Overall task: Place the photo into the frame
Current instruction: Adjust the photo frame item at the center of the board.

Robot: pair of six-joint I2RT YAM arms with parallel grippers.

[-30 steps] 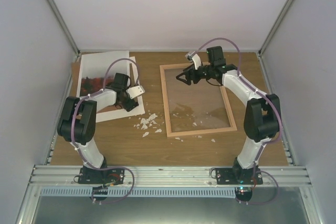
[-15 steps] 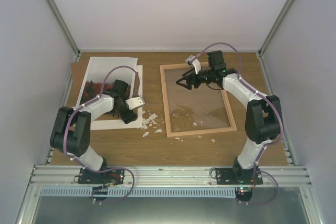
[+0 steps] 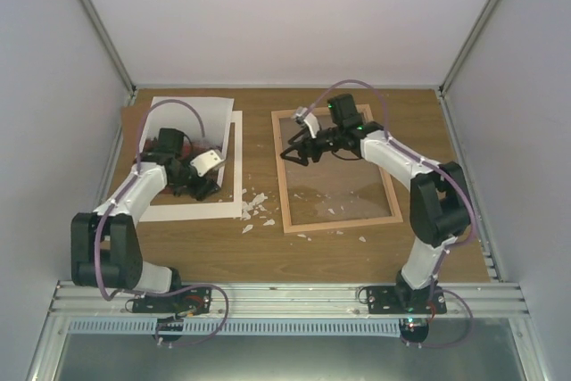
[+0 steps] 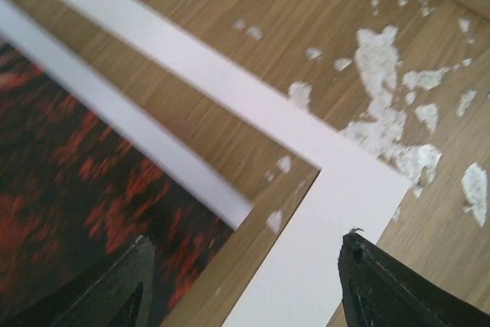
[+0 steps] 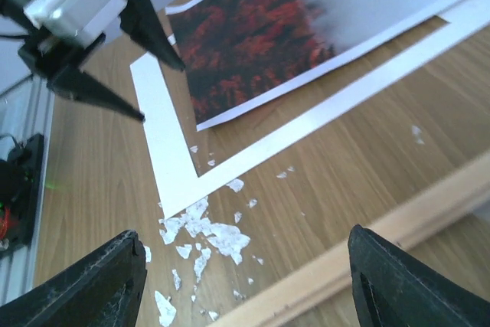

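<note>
The photo [image 3: 192,120], red-orange hills with a white border, lies at the back left, partly over a white cut-out mat [image 3: 234,176]. My left gripper [image 3: 191,186] is open and empty, low over the photo's near right corner. In the left wrist view my gripper [image 4: 245,273] straddles the photo [image 4: 69,166] and the mat [image 4: 321,220]. The light wood frame [image 3: 282,186] with its clear pane lies at centre right. My right gripper [image 3: 293,153] is open and empty over the frame's left rail. In the right wrist view my gripper [image 5: 245,273] is above that rail [image 5: 406,223].
White scraps [image 3: 252,207] lie between the mat and the frame, and more lie on the pane and by the frame's near rail. A brown backing board [image 3: 128,119] sticks out under the photo at the far left. Walls close the left, back and right.
My left arm has swung left and its gripper has moved left over the photo, uncovering the mat. My right gripper has moved left from over the pane to the frame's left rail.
</note>
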